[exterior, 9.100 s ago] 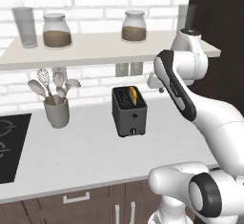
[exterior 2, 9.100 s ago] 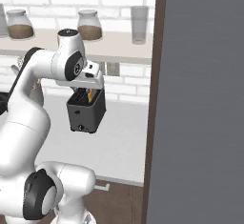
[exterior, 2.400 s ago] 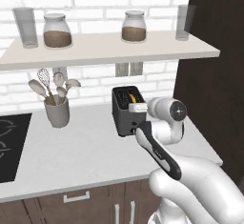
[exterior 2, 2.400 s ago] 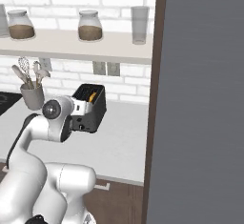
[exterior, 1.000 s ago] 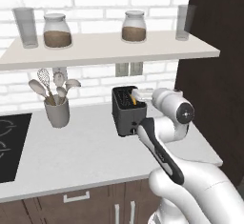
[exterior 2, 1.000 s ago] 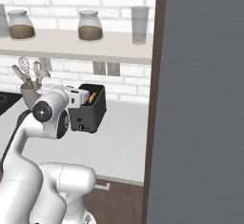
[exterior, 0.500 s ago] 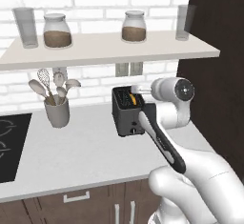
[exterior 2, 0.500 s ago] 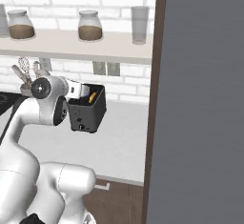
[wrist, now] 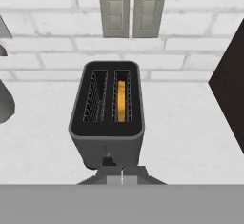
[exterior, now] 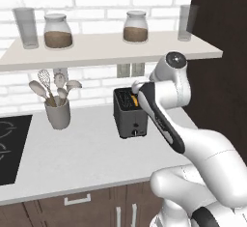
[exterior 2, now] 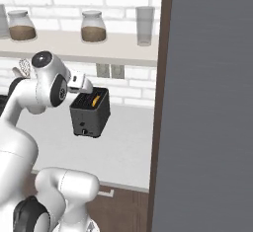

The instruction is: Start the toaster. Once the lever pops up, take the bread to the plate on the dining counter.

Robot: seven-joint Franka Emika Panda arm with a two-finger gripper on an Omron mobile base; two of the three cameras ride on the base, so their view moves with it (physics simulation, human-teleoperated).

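Observation:
The dark grey toaster (exterior: pixel 129 120) (exterior 2: pixel 89 115) (wrist: pixel 107 137) stands on the white kitchen counter below two wall outlets. The bread (wrist: pixel 122 101) (exterior: pixel 135 100) (exterior 2: pixel 95 100) stands in its right slot, its orange crust edge showing. My gripper (wrist: pixel 122 174) (exterior 2: pixel 89 88) hovers just above the toaster's front top edge, pointing down, shut and holding nothing. A small lever (wrist: pixel 108 161) sits low on the toaster's front face. The plate and the dining counter are out of view.
A pale utensil crock (exterior: pixel 58 115) stands left of the toaster, and a black cooktop (exterior: pixel 9 148) lies at the far left. A shelf (exterior: pixel 111 49) with jars and glasses hangs overhead. A tall dark cabinet (exterior 2: pixel 207 102) walls off the right side.
My arm has risen: the wrist has lifted from beside the toaster's front to above its top. The toaster and bread have stayed in place.

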